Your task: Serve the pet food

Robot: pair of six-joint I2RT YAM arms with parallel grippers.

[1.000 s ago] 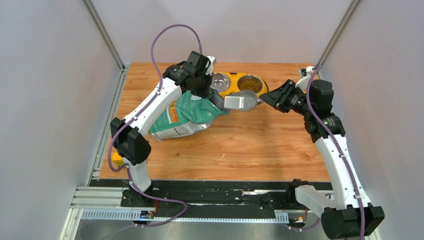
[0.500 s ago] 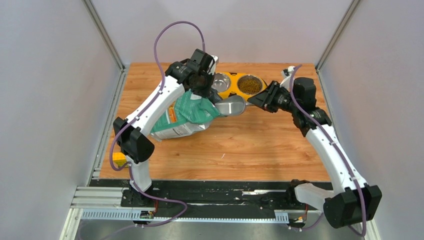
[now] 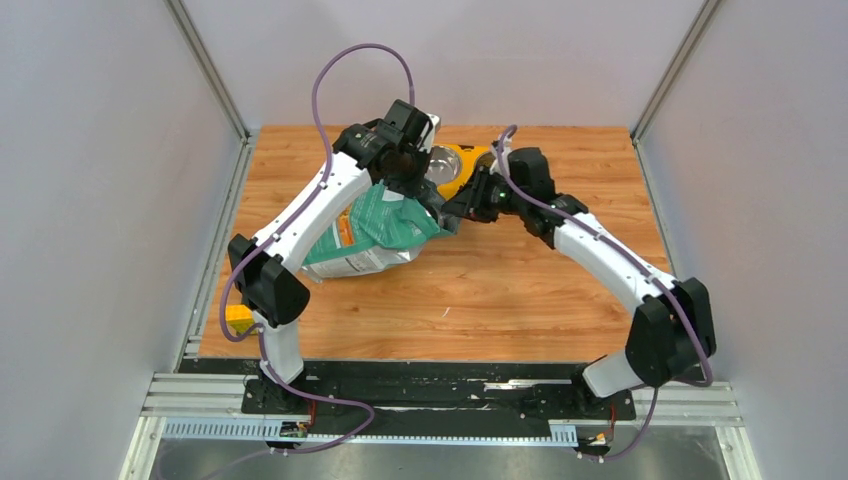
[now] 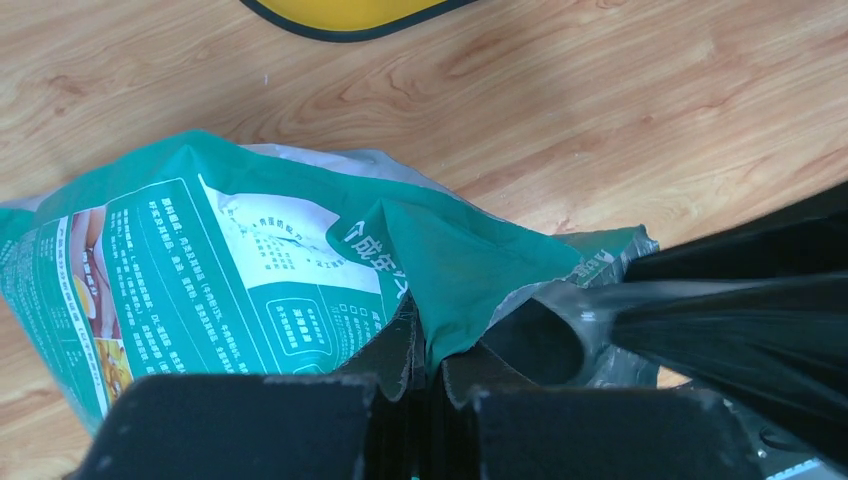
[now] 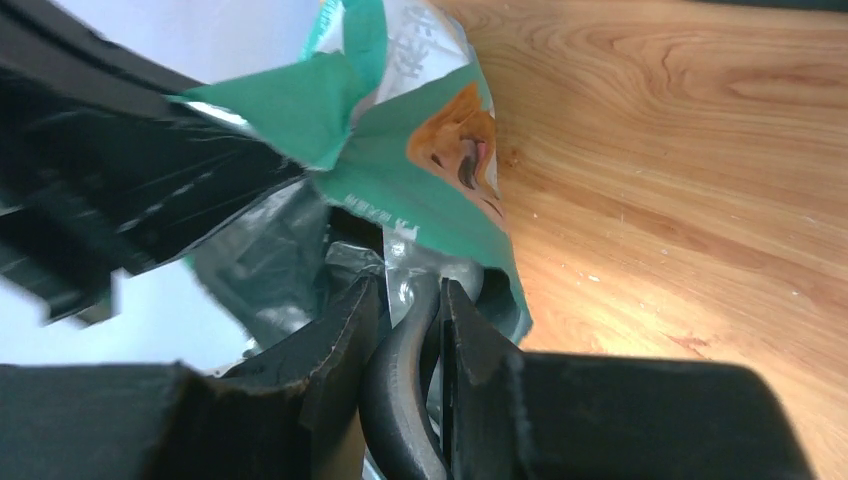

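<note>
The teal-green pouch (image 3: 365,235) lies on its side on the wooden board. My left gripper (image 3: 408,190) is shut on a fold of its top edge (image 4: 440,280) and holds the mouth up and open. My right gripper (image 3: 457,207) is shut on the dark handle (image 5: 400,380) of the grey scoop (image 4: 585,315). The scoop's bowl is pushed into the pouch mouth. The pouch's golden retriever print shows in the right wrist view (image 5: 455,150). No kibble shows: the pouch's inside is dark and my right arm covers the feeder's right bowl.
The yellow double feeder (image 3: 455,165) stands just behind both grippers, its edge also in the left wrist view (image 4: 340,12). A small yellow object (image 3: 235,318) lies at the board's left edge. Grey walls stand on the left, right and back.
My right arm has swung left from beside the feeder, carrying the scoop into the pouch mouth. It now hides the right bowl. My left gripper has kept its hold.
</note>
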